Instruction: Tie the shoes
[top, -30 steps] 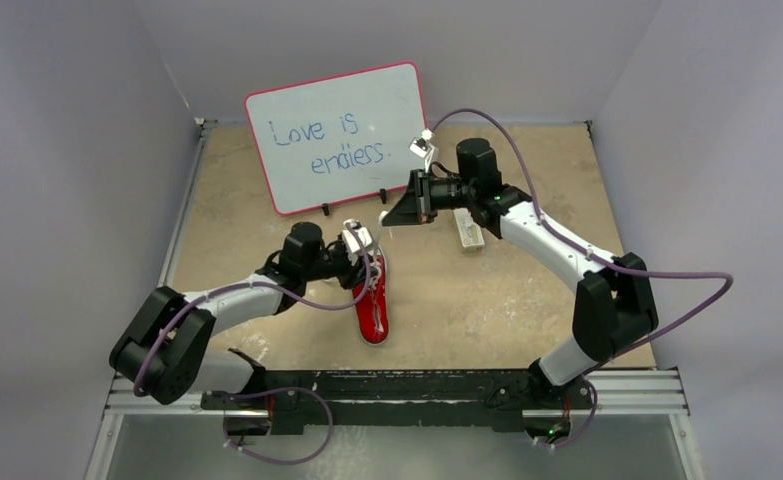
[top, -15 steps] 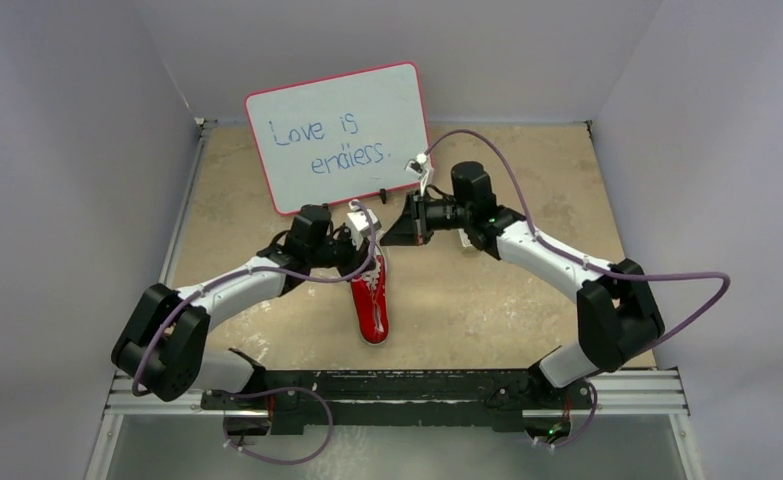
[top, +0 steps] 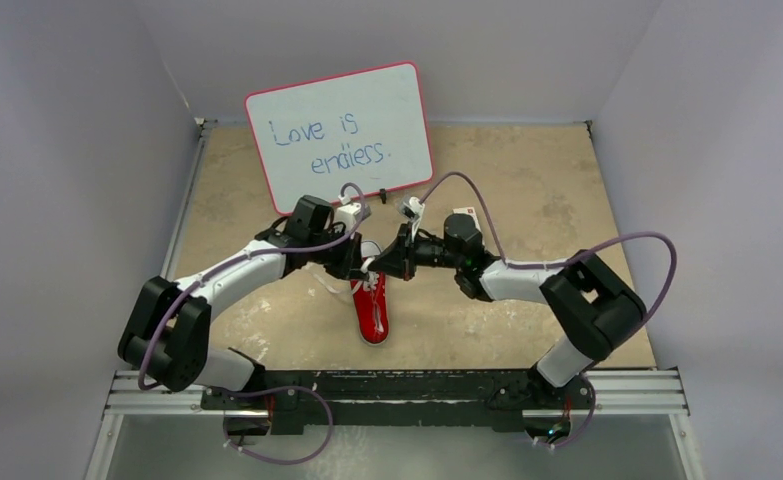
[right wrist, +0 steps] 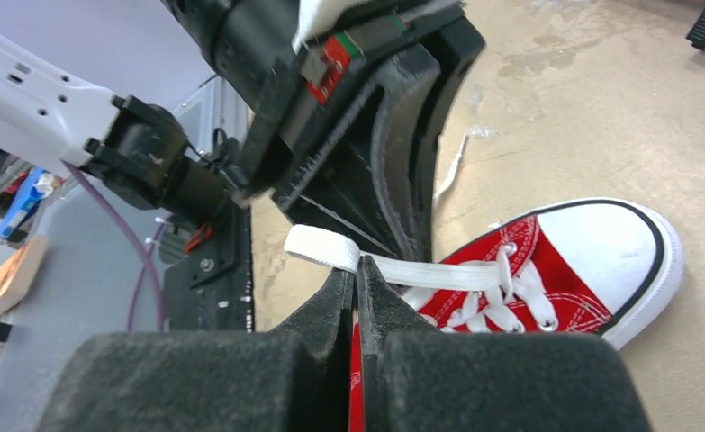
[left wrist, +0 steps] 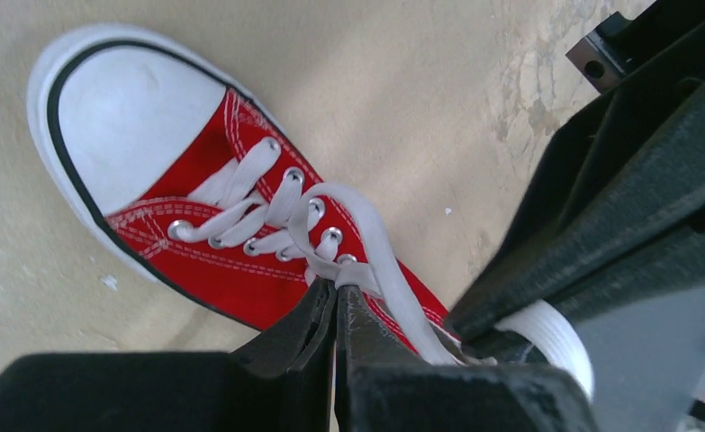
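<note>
Tan table, mid-frame: a small red canvas sneaker lies between the arms. Left end effector and right end effector each pinch its white laces; crossing the strands likely comes next.

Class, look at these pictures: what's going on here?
Two robot arms are working on a red sneaker. The left gripper is shut on a white lace near the top eyelets. The right gripper pinches a lace end, drawn out from the shoe. No finished bow shows yet.
</note>
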### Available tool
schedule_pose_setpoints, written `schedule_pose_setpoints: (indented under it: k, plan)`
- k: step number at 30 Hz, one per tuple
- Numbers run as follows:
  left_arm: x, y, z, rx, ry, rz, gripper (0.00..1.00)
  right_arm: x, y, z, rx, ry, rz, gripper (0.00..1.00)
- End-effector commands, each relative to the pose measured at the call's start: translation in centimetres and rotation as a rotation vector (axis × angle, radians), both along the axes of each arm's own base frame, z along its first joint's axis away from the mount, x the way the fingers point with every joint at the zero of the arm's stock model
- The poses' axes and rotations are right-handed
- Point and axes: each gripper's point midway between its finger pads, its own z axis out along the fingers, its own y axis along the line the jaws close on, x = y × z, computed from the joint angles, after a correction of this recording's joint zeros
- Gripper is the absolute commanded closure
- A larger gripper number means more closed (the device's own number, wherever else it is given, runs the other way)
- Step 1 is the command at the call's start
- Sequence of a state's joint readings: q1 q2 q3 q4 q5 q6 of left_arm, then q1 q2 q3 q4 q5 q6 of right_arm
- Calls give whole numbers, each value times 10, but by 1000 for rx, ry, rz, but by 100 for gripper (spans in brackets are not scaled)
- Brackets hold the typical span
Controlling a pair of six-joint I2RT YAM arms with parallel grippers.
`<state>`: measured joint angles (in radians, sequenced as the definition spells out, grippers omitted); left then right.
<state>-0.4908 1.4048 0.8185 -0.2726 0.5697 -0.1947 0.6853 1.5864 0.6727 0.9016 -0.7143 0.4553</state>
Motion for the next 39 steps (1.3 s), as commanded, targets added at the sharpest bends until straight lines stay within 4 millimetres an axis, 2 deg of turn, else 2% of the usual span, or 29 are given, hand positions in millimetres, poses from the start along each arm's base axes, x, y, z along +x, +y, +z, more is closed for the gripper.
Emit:
schedule_pose_setpoints:
  k: [1,5,11,14,17,23,26,32,39]
  plan:
    - [-4,-3,12,-47,125,78,100,8,8,9,74,-166,-4,100]
    - [2,2,13,-68,157,158,100,2,14,-7,57,-190,40,100]
    - [9,4,14,-103,198,188,100,-10,29,-5,119,-230,124,100]
    - [10,10,12,-93,227,195,100,-11,33,-13,96,-270,133,100]
    - [8,12,12,-90,250,201,100,-6,33,-22,55,-336,112,100]
    - [6,10,13,-122,279,234,100,13,25,-53,-124,-475,87,100]
    - [6,10,14,-120,283,237,100,27,15,-59,-215,-562,41,100]
    - [3,12,13,-111,290,242,100,55,-1,-55,-348,-645,-75,100]
    - [3,9,24,-171,272,265,100,39,12,-58,-282,-576,-44,100]
